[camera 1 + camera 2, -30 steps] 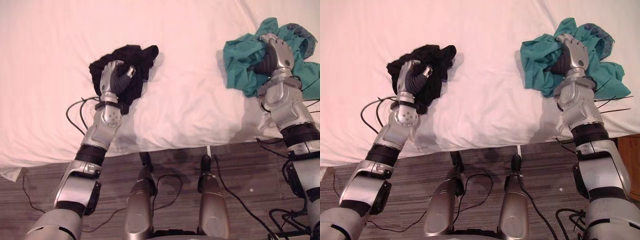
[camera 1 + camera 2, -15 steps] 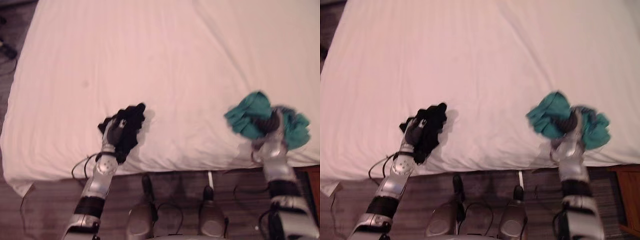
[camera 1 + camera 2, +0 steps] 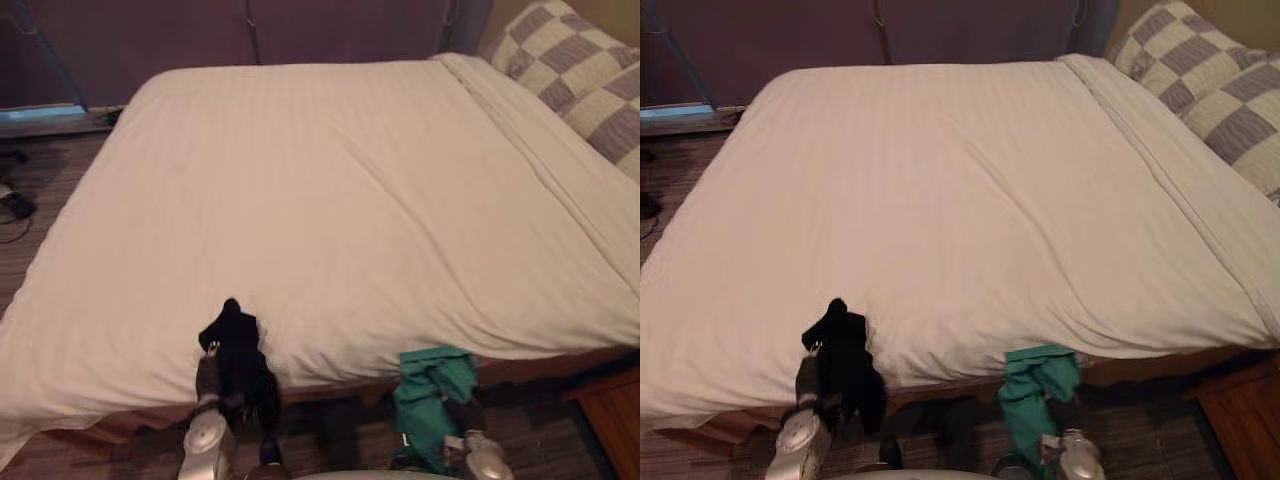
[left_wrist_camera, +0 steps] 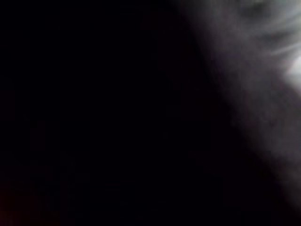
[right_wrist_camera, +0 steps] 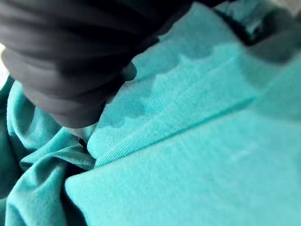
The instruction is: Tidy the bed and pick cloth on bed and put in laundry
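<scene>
A black cloth (image 3: 238, 352) is bunched at the near edge of the white bed (image 3: 330, 200). My left hand (image 3: 208, 378) is curled round it from below. The left wrist view is dark, with the black cloth (image 4: 94, 117) pressed against it. A teal cloth (image 3: 430, 390) hangs in front of the bed's near side, off the sheet. My right hand (image 3: 465, 420) grips it from underneath, fingers buried in the folds. Up close, the teal cloth (image 5: 197, 141) wraps against the hand's dark ribbed cover (image 5: 66, 56).
The sheet lies smooth over most of the bed. Checked pillows (image 3: 585, 70) sit at the far right corner. A wooden bedside cabinet (image 3: 610, 420) stands at the lower right. Striped carpet (image 3: 30, 190) runs along the bed's left side.
The camera has tilted up, taking in the whole bed. Both hands have pulled back to the near edge with their cloths; the teal cloth has come off the sheet and hangs below it.
</scene>
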`<state>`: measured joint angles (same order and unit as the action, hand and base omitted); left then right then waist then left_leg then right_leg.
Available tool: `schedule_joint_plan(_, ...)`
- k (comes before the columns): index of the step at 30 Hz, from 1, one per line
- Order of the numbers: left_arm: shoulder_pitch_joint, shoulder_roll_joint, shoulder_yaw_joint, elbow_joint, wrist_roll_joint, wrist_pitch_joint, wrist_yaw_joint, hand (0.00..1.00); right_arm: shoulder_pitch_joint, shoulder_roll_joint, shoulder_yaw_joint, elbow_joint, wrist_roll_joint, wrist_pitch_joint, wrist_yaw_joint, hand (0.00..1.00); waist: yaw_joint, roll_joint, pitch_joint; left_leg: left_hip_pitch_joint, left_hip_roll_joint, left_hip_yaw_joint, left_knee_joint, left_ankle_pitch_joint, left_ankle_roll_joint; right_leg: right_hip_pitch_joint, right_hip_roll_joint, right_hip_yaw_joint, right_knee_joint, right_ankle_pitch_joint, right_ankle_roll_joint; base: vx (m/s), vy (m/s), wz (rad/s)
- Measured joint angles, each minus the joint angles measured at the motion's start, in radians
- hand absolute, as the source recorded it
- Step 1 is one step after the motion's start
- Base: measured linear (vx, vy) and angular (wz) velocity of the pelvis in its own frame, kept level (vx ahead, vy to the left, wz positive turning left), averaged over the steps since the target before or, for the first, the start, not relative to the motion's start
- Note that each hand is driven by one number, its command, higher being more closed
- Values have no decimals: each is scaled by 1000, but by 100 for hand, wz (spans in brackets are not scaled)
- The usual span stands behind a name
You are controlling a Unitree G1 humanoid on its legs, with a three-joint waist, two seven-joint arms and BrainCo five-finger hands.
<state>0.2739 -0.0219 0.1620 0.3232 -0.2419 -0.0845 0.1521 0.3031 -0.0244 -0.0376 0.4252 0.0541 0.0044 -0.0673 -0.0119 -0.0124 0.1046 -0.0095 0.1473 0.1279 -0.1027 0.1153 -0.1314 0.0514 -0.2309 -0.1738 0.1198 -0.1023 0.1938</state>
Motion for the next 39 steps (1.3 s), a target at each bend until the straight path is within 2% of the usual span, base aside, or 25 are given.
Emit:
schedule_joint_plan(2,9,-10,2,2,-6,2,4,100,-6,0,22,24,-30,0,5,100,16,4,-14,-72,-10,-68,0,3,-4,8,-8,-122,22,-2,-5,-39,-16,177)
schedule_joint_plan(3,7,-15,2,2,-10,3,4,100,-7,3,24,23,-32,-1,4,100,20,12,-10,-104,-10,-65,0,-11,18,29,-10,-195,20,2,-2,-5,-5,346)
schedule_joint_plan(4,-21,-9,8,28,-14,7,12,100,-23,20,10,31,-55,-2,-11,100,31,-33,-4,-164,-12,141,47,-96,178,94,-46,-397,-15,16,-7,-1,36,316)
schedule_joint_plan(5,-37,-3,8,39,-15,8,20,100,-38,14,6,36,-63,-2,-18,100,32,-41,1,-193,5,252,104,-101,186,108,-65,-449,-12,16,-6,2,67,315)
schedule_joint_plan(6,-36,-8,18,51,-20,10,30,100,-65,1,0,40,-68,-1,-27,100,40,-24,-2,-216,47,433,202,-113,201,128,-66,-520,-5,12,-1,63,139,277)
schedule_joint_plan(7,-10,-16,27,65,-23,24,50,100,-100,-32,-1,34,-75,-1,-66,100,35,8,1,-185,109,736,288,-146,234,204,-50,-680,-1,2,15,94,135,284)
schedule_joint_plan(10,-6,-15,30,72,-23,34,71,100,-100,-58,0,33,-77,0,-100,100,28,23,-7,-192,135,898,360,-180,247,271,-55,-857,27,4,19,138,142,223)
schedule_joint_plan(13,10,-24,31,72,-20,38,74,100,-133,-52,8,31,-103,6,-106,100,55,24,-7,-250,55,845,358,-199,244,274,-166,-983,245,-2,-12,168,267,171)
schedule_joint_plan(14,21,-36,38,72,-17,39,74,100,-150,-38,9,31,-105,6,-106,100,55,20,-4,-254,10,779,347,-205,253,264,-242,-962,407,4,-162,131,292,160)
schedule_joint_plan(15,16,-38,32,71,-10,41,77,100,-160,-25,9,29,-105,6,-107,100,47,19,6,-262,-20,696,348,-206,255,222,-253,-851,534,-48,-248,149,303,184)
schedule_joint_plan(16,3,-31,18,72,-1,43,84,100,-166,-10,8,12,-104,6,-108,100,39,18,17,-262,-42,640,337,-201,255,169,-215,-727,595,-85,-226,130,216,272)
schedule_joint_plan(17,-26,-6,-25,83,5,45,93,100,-164,6,17,-36,-102,2,-110,100,16,34,32,-247,-122,509,236,-159,196,50,-80,-503,645,-147,-178,80,138,268)
schedule_joint_plan(18,-49,0,-48,94,12,47,95,100,-163,7,15,-50,-100,1,-113,100,-12,19,32,-227,-144,483,192,-193,135,7,-33,-433,637,-164,-183,72,125,322)
schedule_joint_plan(19,-68,44,-51,95,19,45,97,100,-171,52,20,-55,-94,-3,-123,100,-28,-73,45,-270,-139,496,465,-338,178,-81,-79,-362,627,-167,-197,71,85,195)
schedule_joint_plan(20,-51,70,-57,82,20,32,97,100,-171,78,42,-73,-92,-13,-135,100,-12,-103,63,-333,-47,366,829,-420,247,-146,-134,-298,643,-162,-133,30,173,178)
schedule_joint_plan(21,-62,70,-74,129,20,49,108,100,-160,69,39,-83,-91,-30,-142,100,-15,-59,77,-287,8,230,756,-444,197,-144,-96,-242,652,-220,-82,-31,154,101)
schedule_joint_plan(22,-74,79,-80,152,20,69,114,100,-155,69,44,-86,-83,-13,-146,100,-11,-89,88,-246,-43,212,691,-425,189,-162,-82,-158,597,-244,-57,10,186,142)
schedule_joint_plan(23,-74,78,-105,154,28,72,114,100,-138,65,32,-104,-72,-1,-153,100,-21,-94,95,-204,-102,172,564,-360,181,-170,-36,-78,486,-249,-51,45,76,118)
schedule_joint_plan(24,-69,74,-121,155,37,73,113,100,-132,67,18,-104,-67,-4,-162,100,-25,-90,97,-174,-126,157,487,-331,179,-176,-7,-35,424,-249,-46,184,69,144)
schedule_joint_plan(25,-68,56,-154,156,49,73,113,100,-120,66,-19,-94,-54,-16,-193,100,-33,-64,108,-103,-142,154,359,-237,194,-148,54,40,261,-205,-57,159,51,119)
schedule_joint_plan(26,-69,47,-173,157,59,72,114,100,-111,66,-44,-87,-45,-17,-218,100,-25,-49,114,-68,-169,146,305,-210,219,-135,57,41,177,-143,-61,186,49,113)
schedule_joint_plan(28,-67,39,-173,162,61,72,115,100,-103,66,-43,-64,-34,-17,-232,100,-24,-42,112,-43,-198,138,286,-206,217,-108,50,52,127,-14,-84,132,-5,56)
schedule_joint_plan(30,-67,27,-172,163,61,70,115,100,-107,67,-41,-46,-26,-16,-233,100,-8,-12,96,-23,-195,136,246,-192,195,-74,64,46,49,26,-89,142,-11,5)
schedule_joint_plan(31,-58,15,-238,255,60,65,109,100,-32,84,-83,31,-26,3,-235,100,-2,-8,12,86,-147,147,0,-63,142,15,158,14,-156,134,-142,60,-2,-8)
schedule_joint_plan(39,-60,23,-220,277,60,65,88,100,-35,75,-110,83,-26,2,-215,100,0,-7,11,95,-141,173,1,-72,134,14,165,42,-156,131,-148,-1,-3,-7)
